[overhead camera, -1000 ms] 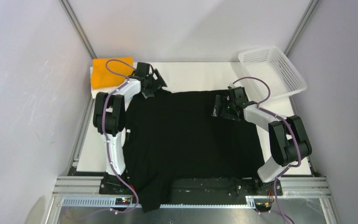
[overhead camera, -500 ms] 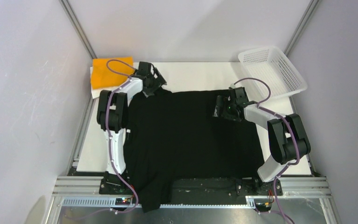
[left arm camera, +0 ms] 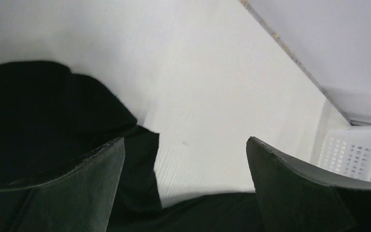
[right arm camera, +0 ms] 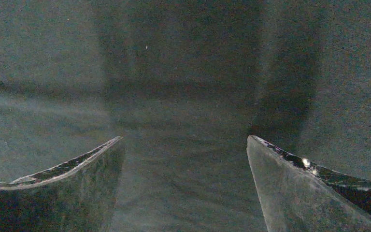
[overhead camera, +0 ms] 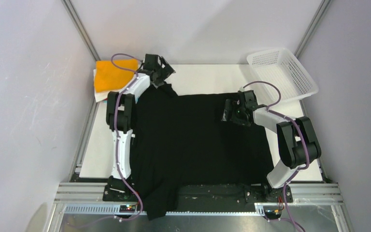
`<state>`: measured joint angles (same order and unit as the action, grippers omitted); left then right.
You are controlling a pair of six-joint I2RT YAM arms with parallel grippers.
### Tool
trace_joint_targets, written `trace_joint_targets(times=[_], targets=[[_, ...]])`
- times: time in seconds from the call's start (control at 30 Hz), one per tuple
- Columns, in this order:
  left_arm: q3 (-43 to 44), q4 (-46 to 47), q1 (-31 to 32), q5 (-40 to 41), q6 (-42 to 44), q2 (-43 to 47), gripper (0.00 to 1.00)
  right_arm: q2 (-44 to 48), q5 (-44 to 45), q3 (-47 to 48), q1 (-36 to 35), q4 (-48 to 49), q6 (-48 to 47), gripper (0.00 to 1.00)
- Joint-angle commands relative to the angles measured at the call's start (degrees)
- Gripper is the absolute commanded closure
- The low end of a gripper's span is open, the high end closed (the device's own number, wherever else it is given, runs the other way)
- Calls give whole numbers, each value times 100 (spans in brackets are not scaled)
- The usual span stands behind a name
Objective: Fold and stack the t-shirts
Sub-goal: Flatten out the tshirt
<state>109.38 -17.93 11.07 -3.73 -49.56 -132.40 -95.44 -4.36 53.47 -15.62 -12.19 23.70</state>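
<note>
You have one black t-shirt (overhead camera: 198, 140) spread flat across the middle of the desk (overhead camera: 207, 77). Its near left part drapes over the near edge, by the base of the left arm.

One folded orange t-shirt (overhead camera: 110, 72) sits in the far left corner on top of a white cloth (overhead camera: 98, 95) that shows along its near edge. You cannot count any further layers under it from above.

One white mesh basket (overhead camera: 282, 72) stands at the far right corner, well apart from the shirts.

Your two arms both reach to the far side of the black t-shirt. The left gripper (overhead camera: 166, 73) is at the shirt's far left corner. Its fingers (left arm camera: 77, 183) are spread wide with bare desk between them, and black cloth bunches just beside the left finger. It has hold of nothing.

The right gripper (overhead camera: 226, 114) is over the shirt's far right part. It is also spread wide, with only flat black fabric between its fingers (right arm camera: 299, 188) and nothing pinched.
</note>
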Motion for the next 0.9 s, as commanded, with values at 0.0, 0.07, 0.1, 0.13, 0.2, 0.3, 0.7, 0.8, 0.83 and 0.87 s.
trace_joint_targets(times=[0.0, 0.07, 0.1, 0.13, 0.2, 0.3, 0.7, 0.8, 0.83, 0.87], targets=[[596, 100, -43, -209, -222, -460, 0, -9, 14, 158, 42, -4, -32, 1], [946, 103, -48, -350, -258, -700, 0, 2, 17, 161, 42, -14, -37, 1], [1140, 100, -55, -442, -266, -823, 0, 5, 11, 163, 46, -4, -35, 0], [1196, 109, -51, -549, -234, -845, 0, 7, 5, 159, 42, 1, -44, 0], [1266, 114, -41, -427, -62, -775, 0, 14, 23, 162, 52, 29, -68, 1], [1434, 125, -34, -174, 300, -523, 0, 49, 13, 163, 93, 80, -67, 0], [-448, 137, 109, 498, 1249, 1435, 0, 388, 212, 163, 28, -48, -19, 0], [-1162, 152, 139, 650, 1034, 1800, 0, 406, 230, 156, -53, -109, -48, 1], [-1360, 155, 140, 634, 934, 1837, 0, 405, 227, 153, -54, -109, -49, 1], [-1425, 162, 145, 594, 893, 1826, 0, 399, 221, 149, -62, -120, -50, 1]])
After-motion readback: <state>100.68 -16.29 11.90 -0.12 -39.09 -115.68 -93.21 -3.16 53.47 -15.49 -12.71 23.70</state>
